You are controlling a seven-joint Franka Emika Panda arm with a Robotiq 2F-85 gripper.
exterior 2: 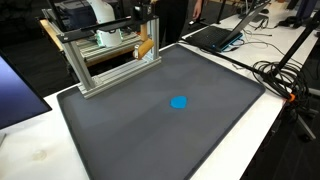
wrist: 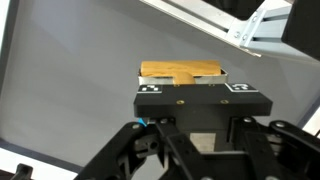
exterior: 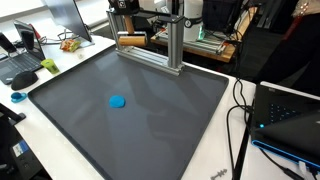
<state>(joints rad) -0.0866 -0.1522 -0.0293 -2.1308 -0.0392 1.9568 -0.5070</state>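
My gripper point(wrist: 197, 118) is shut on a block with a black body, two square printed markers and a light wooden part point(wrist: 182, 71) at its far end. In both exterior views the wooden block point(exterior: 131, 40) point(exterior 2: 144, 48) hangs under the gripper at the back edge of the dark grey mat point(exterior: 160, 125) point(exterior 2: 215, 130), right beside an aluminium frame point(exterior: 176, 45) point(exterior 2: 88, 62). A small flat blue object point(exterior: 118, 101) point(exterior 2: 180, 102) lies alone near the mat's middle, well away from the gripper. The fingertips are hidden behind the block.
The mat lies on a white table. A black laptop point(exterior: 290, 115) point(exterior 2: 216, 35) and loose cables point(exterior: 240, 110) point(exterior 2: 282, 75) sit off one side of the mat. More laptops and clutter point(exterior: 25, 60) stand at the opposite side. Desks and equipment stand behind the frame.
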